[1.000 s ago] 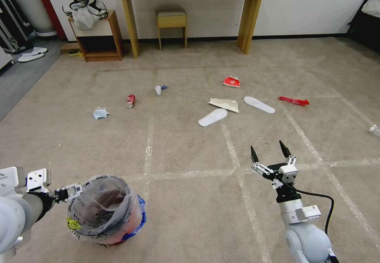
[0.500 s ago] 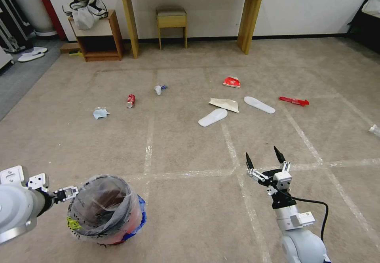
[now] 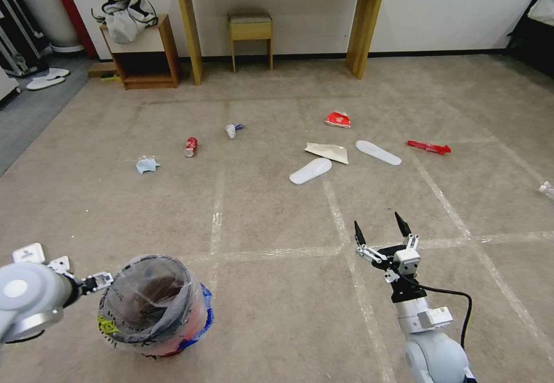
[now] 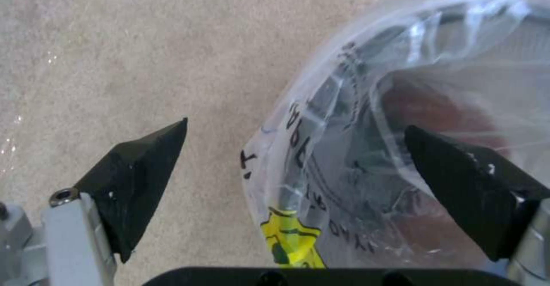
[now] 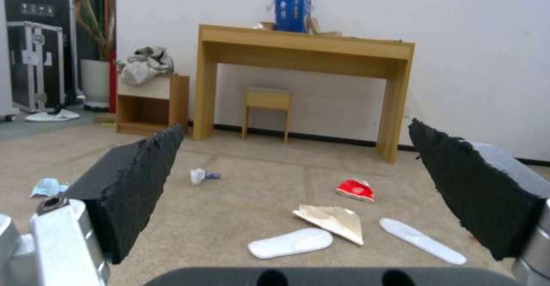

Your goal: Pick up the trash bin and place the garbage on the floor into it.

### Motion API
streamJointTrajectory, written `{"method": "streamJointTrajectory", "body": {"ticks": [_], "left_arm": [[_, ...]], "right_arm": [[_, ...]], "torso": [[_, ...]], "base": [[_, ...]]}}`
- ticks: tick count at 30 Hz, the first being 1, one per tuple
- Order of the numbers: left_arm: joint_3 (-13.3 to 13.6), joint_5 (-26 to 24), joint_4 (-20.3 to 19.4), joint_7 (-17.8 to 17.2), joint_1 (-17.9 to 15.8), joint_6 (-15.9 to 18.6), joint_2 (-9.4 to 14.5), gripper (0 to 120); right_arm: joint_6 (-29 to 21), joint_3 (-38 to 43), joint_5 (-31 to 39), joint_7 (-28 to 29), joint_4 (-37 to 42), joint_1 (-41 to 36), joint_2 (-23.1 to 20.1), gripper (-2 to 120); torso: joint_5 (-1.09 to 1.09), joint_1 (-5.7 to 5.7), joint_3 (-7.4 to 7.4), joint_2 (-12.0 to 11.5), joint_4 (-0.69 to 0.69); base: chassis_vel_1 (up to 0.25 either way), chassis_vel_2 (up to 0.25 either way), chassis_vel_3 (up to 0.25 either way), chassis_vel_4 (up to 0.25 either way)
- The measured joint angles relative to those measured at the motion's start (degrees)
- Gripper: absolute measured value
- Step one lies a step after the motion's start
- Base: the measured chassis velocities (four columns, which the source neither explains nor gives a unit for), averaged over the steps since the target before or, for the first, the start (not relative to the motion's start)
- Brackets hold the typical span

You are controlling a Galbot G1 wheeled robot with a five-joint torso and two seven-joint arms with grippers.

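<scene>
Now the left gripper (image 4: 295, 138) is easing in on the trash bin (image 3: 153, 305) on the floor (image 3: 271, 210), spread wide astride its bagged rim, gripping nothing yet. The right gripper (image 3: 378, 232) is holding still, open and empty. Slipper soles (image 3: 310, 171), paper (image 3: 328, 151), carton (image 3: 337, 119) are lying well ahead, nothing between.

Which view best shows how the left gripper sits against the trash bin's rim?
The left wrist view: the open left gripper straddles the trash bin rim, one finger outside, one inside. The head view shows the whole bin but the gripper small at its edge. The right wrist view faces the litter.
</scene>
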Motion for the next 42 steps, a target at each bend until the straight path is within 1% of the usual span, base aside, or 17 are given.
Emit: {"method": "streamJointTrajectory", "body": {"ticks": [10,15,17,18,19,20,22,23,25,27,29,32,33,35,37,38,42], "left_arm": [[2.13,2.56,0.74,0.3,0.0,0.11,-0.97,100],[3.18,3.44,1.61,0.49,-0.66,0.11,-1.05,100],[4.55,3.84,2.72,0.95,-1.95,0.12,-0.93,100],[4.55,3.84,2.72,0.95,-1.95,0.12,-0.93,100],[5.59,4.15,3.28,1.03,-2.82,0.12,-0.94,100],[5.59,4.15,3.28,1.03,-2.82,0.12,-0.94,100],[7.64,4.37,4.19,1.07,-4.57,0.11,-1.32,100],[7.64,4.37,4.19,1.07,-4.57,0.11,-1.32,100],[10.42,4.77,5.86,1.09,-7.23,0.11,-1.84,100],[11.0,4.88,6.37,1.13,-7.92,0.11,-1.94,100],[12.27,5.3,8.18,1.46,-9.64,0.11,-2.49,100],[12.47,5.63,9.18,1.51,-9.89,0.11,-2.97,100],[12.81,6.45,10.63,1.78,-10.28,0.12,-3.33,100],[12.89,6.75,11.05,1.99,-10.35,0.11,-3.38,100],[13.21,8.29,14.06,3.78,-10.76,0.12,-3.55,100],[13.21,8.29,14.06,3.78,-10.76,0.12,-3.55,100],[12.82,8.81,16.79,4.96,-11.04,0.1,-4.08,100]], "right_arm": [[0.35,-0.05,0.13,-0.28,-0.07,0.06,-0.28,100],[0.62,0.01,0.14,-0.41,-0.02,-0.22,-0.27,100],[0.76,0.14,0.14,-0.45,0.24,-0.28,-0.15,100],[0.76,0.14,0.14,-0.45,0.24,-0.28,-0.15,100],[0.76,0.26,0.14,-0.45,0.37,-0.3,-0.06,100],[0.76,0.26,0.14,-0.45,0.37,-0.3,-0.06,100],[0.8,0.43,0.14,-0.45,0.43,-0.33,0.14,100],[0.8,0.43,0.14,-0.45,0.43,-0.33,0.14,100],[1.0,0.59,0.07,-0.45,0.43,-0.52,0.52,100],[1.04,0.6,0.05,-0.46,0.43,-0.57,0.59,100],[1.1,0.34,0.01,-0.49,0.38,-0.48,0.77,100],[1.1,-0.03,0.01,-0.51,0.11,-0.05,0.77,100],[1.1,-0.22,0.01,-0.56,-0.2,0.2,0.77,100],[1.09,-0.26,0.01,-0.56,-0.29,0.24,0.77,100],[1.18,-0.41,0.01,-0.74,-1.18,0.59,0.79,100],[1.18,-0.41,0.01,-0.74,-1.18,0.59,0.79,100],[1.34,-0.71,0.02,-0.95,-2.16,1.18,0.74,100]], "torso": [[0.01,0.0,0.0,0.0,0.0],[0.01,0.0,0.0,0.0,0.0],[0.01,0.0,0.0,0.0,0.0],[0.01,0.0,0.0,0.0,0.0],[0.01,0.0,0.0,0.0,0.0],[0.01,0.0,0.0,0.0,0.0],[0.0,0.0,0.0,0.0,0.01],[0.0,0.0,0.0,0.0,0.01],[0.0,0.0,0.0,0.0,0.0],[0.0,0.0,0.0,0.0,0.0],[0.01,0.0,0.0,0.0,-0.02],[0.01,0.0,0.0,0.0,0.0],[0.01,0.0,0.0,0.0,0.01],[0.01,0.0,0.0,0.0,0.01],[0.01,0.0,0.0,0.0,0.0],[0.01,0.0,0.0,0.0,0.0],[0.01,0.0,0.0,0.0,0.01]], "base": [[0.0,0.0,0.0,0.0],[0.0,0.0,0.0,0.0],[0.0,0.0,0.0,0.0],[0.0,0.0,0.0,0.0],[0.0,0.0,0.0,0.0],[0.0,0.0,0.0,0.0],[0.0,0.0,0.0,0.0],[0.0,0.0,0.0,0.0],[0.0,0.0,0.0,0.0],[0.0,0.0,0.0,0.0],[0.0,0.0,0.0,0.0],[0.0,0.0,0.0,0.0],[0.0,0.0,0.0,0.0],[0.0,0.0,0.0,0.0],[0.0,0.0,0.0,0.0],[0.0,0.0,0.0,0.0],[0.0,0.0,0.0,0.0]]}}
